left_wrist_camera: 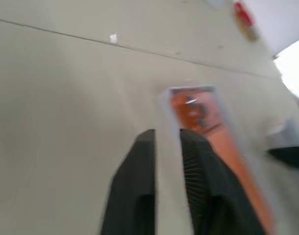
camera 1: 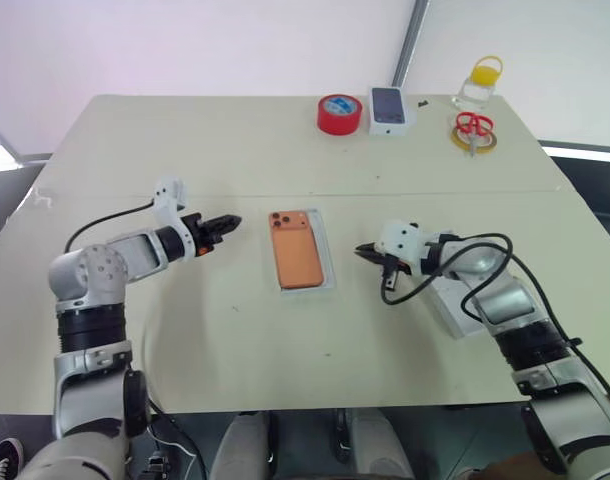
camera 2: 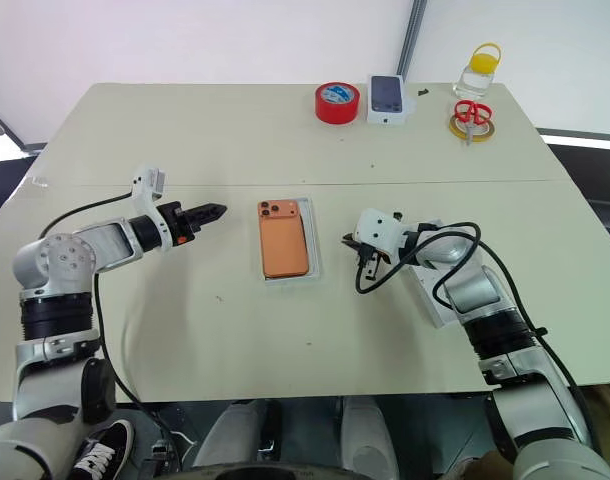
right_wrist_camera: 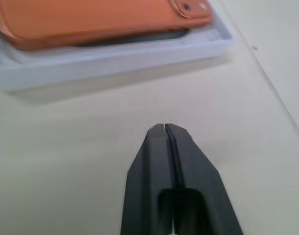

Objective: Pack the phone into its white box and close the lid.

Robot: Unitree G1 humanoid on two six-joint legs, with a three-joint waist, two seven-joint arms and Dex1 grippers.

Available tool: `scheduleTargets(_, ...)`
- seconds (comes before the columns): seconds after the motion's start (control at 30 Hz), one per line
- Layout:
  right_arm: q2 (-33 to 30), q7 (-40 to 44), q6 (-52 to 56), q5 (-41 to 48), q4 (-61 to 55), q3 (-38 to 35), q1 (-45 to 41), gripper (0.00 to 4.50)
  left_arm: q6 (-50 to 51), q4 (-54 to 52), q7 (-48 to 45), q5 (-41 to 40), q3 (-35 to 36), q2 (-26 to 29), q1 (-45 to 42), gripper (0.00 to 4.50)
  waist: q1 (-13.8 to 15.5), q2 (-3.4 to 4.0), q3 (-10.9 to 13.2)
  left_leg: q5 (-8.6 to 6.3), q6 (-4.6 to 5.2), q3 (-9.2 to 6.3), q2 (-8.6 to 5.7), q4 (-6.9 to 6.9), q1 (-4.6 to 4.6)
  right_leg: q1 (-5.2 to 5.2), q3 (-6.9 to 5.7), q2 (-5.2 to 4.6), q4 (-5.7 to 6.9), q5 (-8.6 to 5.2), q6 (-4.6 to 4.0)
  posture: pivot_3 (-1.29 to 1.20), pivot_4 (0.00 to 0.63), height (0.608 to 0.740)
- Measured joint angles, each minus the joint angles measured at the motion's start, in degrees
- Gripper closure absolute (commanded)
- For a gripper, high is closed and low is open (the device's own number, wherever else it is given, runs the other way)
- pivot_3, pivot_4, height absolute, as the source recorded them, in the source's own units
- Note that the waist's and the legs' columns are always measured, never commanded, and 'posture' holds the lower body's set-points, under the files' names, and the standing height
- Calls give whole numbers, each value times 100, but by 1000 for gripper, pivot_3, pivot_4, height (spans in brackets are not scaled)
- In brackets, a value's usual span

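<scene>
Midway across the pale table (camera 1: pixel 185 380), the phone (camera 1: pixel 293 250) lay back-up inside the white box (camera 1: pixel 328 262), its camera cluster at the far corner, with both robot arms flanking it. Left of the tray, the left gripper (camera 1: pixel 232 222) pointed toward the box with its two black fingers (left_wrist_camera: pixel 139 171) drawn almost together, a thin gap between the tips, holding nothing and clear of the tray. On the other side, the right gripper (camera 1: pixel 363 250) aimed at the box with its fingers (right_wrist_camera: pixel 164 161) pressed flat against each other, empty, hovering just short of the tray's near wall. Under the right forearm lay the lid (camera 2: pixel 430 295), partly hidden. At the table's far edge stood a red tape roll (camera 1: pixel 339 113), a small phone carton (camera 1: pixel 389 108), red-handled scissors (camera 1: pixel 473 126) and a yellow-capped bottle (camera 1: pixel 480 85).
</scene>
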Motion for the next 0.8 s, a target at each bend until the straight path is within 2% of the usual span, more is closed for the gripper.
scheduleTargets(0.07, 126, -160, -73, -151, 138, 55, -81, 4500, -316, 11, -101, 316, -419, -12, 164, 4428, 17, 0, 0, 0, 1, 1, 0, 1, -2, 0, 0, -1, 0, 0, 0, 0, 150, 740)
scheduleTargets(0.2, 254, -240, -284, -468, 317, 374, -94, 4500, -570, 16, -243, 511, -936, -535, 145, 4428, 85, -1, -1, -10, 18, 4, -1, 9, -4, 2, 1, -3, 0, 1, 0, 0, 150, 740)
scheduleTargets(0.4, 248, -131, -288, -458, 128, 346, 55, 4500, -484, 5, -4, 607, -1100, -1374, -84, 4428, 110, -1, 0, -16, 30, 4, 0, 26, -5, 6, -1, 0, 5, 1, 1, 0, 150, 740)
scheduleTargets(0.67, 22, 23, -98, -401, -416, 183, 488, 4500, -22, -776, -69, 246, -970, -1577, -112, 4428, 110, 0, -1, -30, 52, 2, 5, 73, -9, 26, -3, 3, 6, 0, 2, 0, 150, 740)
scheduleTargets(0.8, 20, 102, -50, -377, -498, 193, 511, 4500, -4, -817, -249, 367, -1338, -1132, 113, 4428, 71, 7, -4, -30, 52, 2, 3, 70, -5, 26, -3, 6, 7, -1, 2, 0, 150, 740)
